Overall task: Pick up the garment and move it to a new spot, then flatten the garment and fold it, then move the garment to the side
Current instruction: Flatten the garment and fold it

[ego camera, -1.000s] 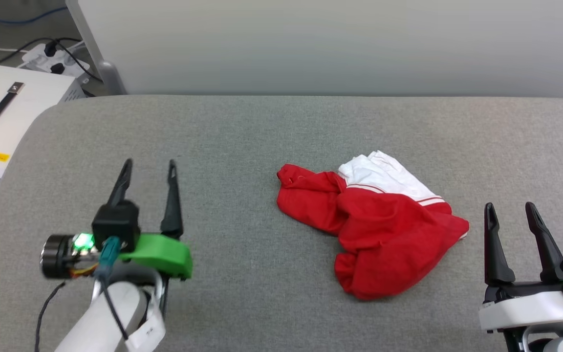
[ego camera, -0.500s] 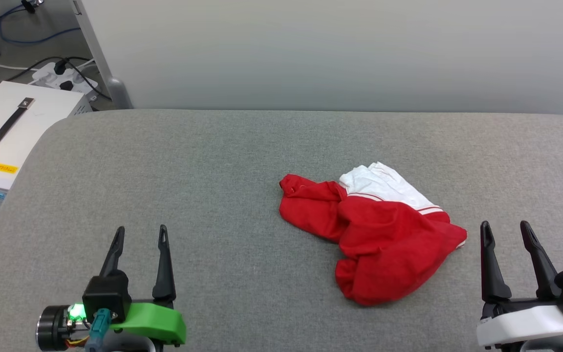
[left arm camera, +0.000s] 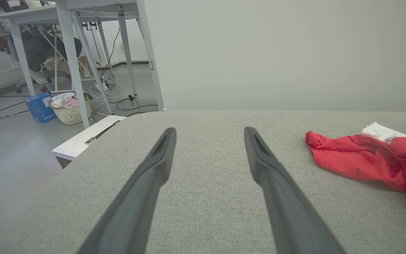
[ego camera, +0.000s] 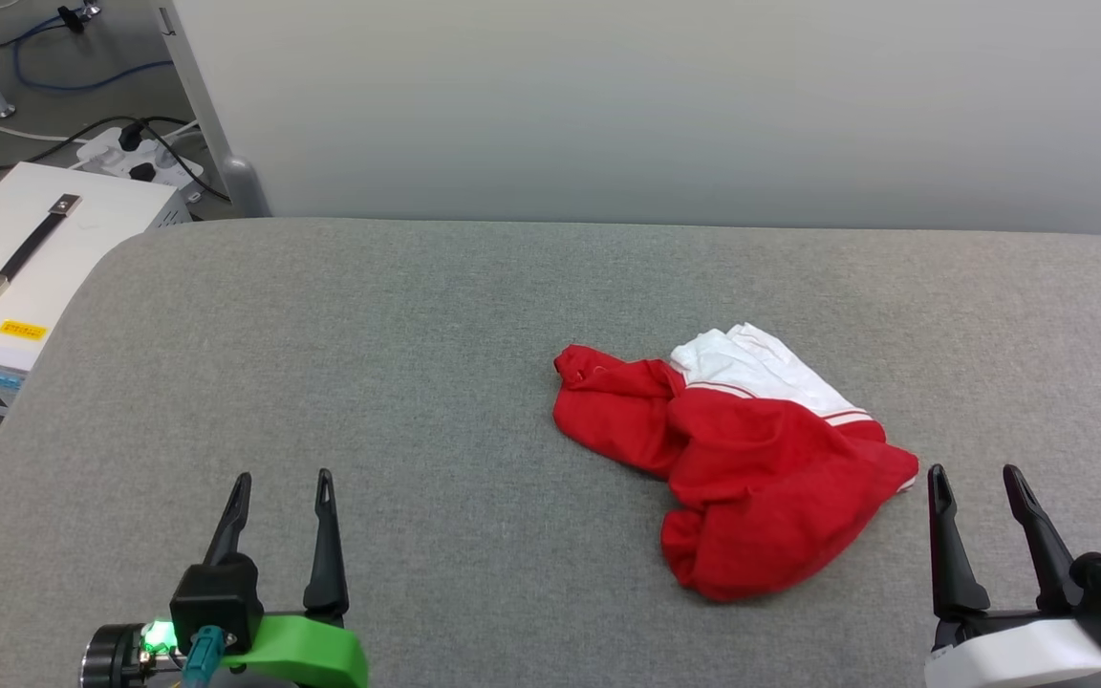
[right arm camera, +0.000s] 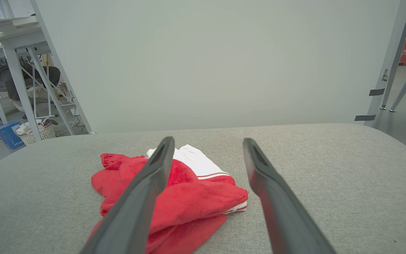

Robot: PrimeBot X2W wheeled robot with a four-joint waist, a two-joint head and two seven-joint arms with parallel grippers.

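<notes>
Left gripper (ego camera: 283, 475) rests at 7 o'clock in my head view, two dark fingers spread apart and holding nothing, over bare grey cloth. My right gripper (ego camera: 975, 469) sits at 5 o'clock, fingers also spread and empty, its tips just beside the near right corner of the red jersey (ego camera: 761, 478) but not touching it.

That jersey lies crumpled in a heap right of the middle of the grey padded table (ego camera: 417, 334), at 2 o'clock from my left gripper and 10 o'clock from my right. A white sleeve (ego camera: 751, 368) with red-and-white stripe trim pokes out at the heap's 12 o'clock, and a red flap trails toward 9 o'clock. No print shows.

I judge the step in hand to be the first pick-up, not yet begun. To do it well, I would lower the nearer right gripper onto a raised fold and pinch a layer or two rather than the whole bundle. Then I would lift until the cloth hangs clear of the surface.

Bare table spreads wide toward 9 o'clock from the heap, good room for a new spot. At 12 o'clock the far edge meets a pale wall panel (ego camera: 665, 105). At 10 o'clock the rounded corner drops away beside a white case (ego camera: 82, 239) with a black handle.
</notes>
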